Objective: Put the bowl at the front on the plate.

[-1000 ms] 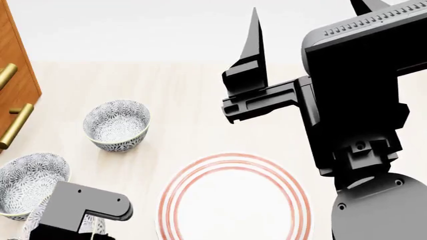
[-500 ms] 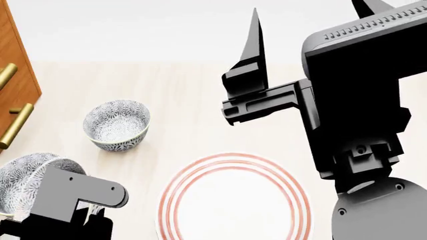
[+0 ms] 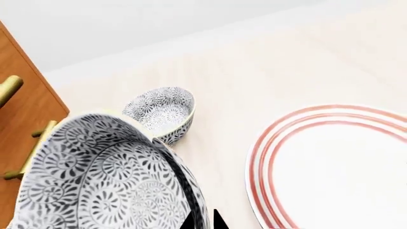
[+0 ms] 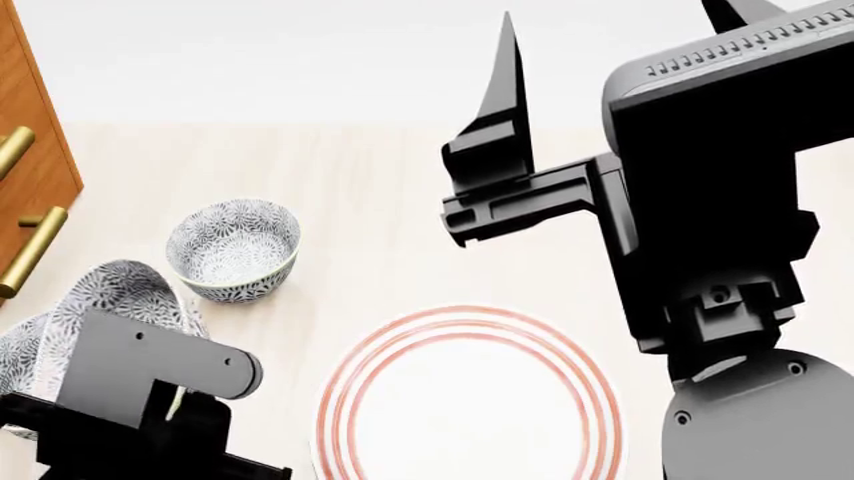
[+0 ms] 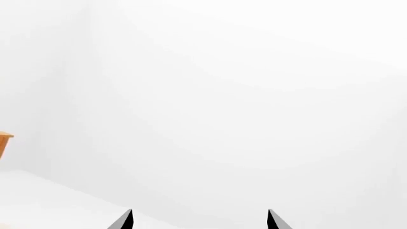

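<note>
Carry step was in hand, judged from the layout: the bowl was already off the table and not yet on the plate.

Table, pale wood, carried everything. Right arm stood raised at 2 o'clock in the head view, right claw spread, pointing at blank wall, holding nothing.

Plate, red-ringed, lay at 6 o'clock, bare.

Bowl sat at 8 o'clock, tilted steeply on its side, rim pinched by the left claw near the bowl's lower edge; one dark finger lay across the patterned inside. Whether the bowl cleared the table fully could not be told.

A second bowl stood upright at 9 o'clock, just beyond the held one. A third showed partly behind the left arm.

Next move probably called for swinging toward 6 o'clock over the plate, levelling the bowl, then lowering before release.
</note>
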You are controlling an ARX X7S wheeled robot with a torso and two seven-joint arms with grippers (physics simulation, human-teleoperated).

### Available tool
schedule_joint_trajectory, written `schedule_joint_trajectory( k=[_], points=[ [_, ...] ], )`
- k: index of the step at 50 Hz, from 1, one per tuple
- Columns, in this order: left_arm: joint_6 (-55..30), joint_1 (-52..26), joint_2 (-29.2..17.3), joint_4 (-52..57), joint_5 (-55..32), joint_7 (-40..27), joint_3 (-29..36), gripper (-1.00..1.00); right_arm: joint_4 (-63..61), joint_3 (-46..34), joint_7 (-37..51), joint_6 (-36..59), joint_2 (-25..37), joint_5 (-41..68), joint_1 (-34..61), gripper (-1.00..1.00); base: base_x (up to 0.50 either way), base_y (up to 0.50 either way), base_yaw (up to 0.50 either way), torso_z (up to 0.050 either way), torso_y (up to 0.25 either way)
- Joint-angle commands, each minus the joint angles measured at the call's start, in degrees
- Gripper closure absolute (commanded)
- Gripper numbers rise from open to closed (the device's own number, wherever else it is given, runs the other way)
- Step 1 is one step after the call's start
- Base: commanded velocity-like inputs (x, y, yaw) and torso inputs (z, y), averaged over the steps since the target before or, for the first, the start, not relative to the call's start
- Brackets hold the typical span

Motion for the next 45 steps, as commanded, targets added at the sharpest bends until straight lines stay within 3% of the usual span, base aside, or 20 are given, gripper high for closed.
schedule_joint_trajectory(
  k=[1,23,45],
  points=[
    [-0.2,-2.9,0.1,0.9,3.4,1.8,0.9,1.00,1.0,-0.6,-0.4,-0.7,0.0,-0.1,0.8,-1.00,0.00,0.00,0.00,0.000,0.000],
    [-1.4,-8.9,1.0,-1.5,3.9,3.4,0.4,1.00,1.8,-0.9,-0.6,-2.0,0.1,0.0,1.0,-1.00,0.00,0.00,0.00,0.000,0.000],
    [-3.6,-16.1,2.7,-4.9,7.1,10.6,3.9,1.00,1.2,-1.1,-0.1,-1.9,0.3,0.2,1.4,-1.00,0.00,0.00,0.00,0.000,0.000]
  ],
)
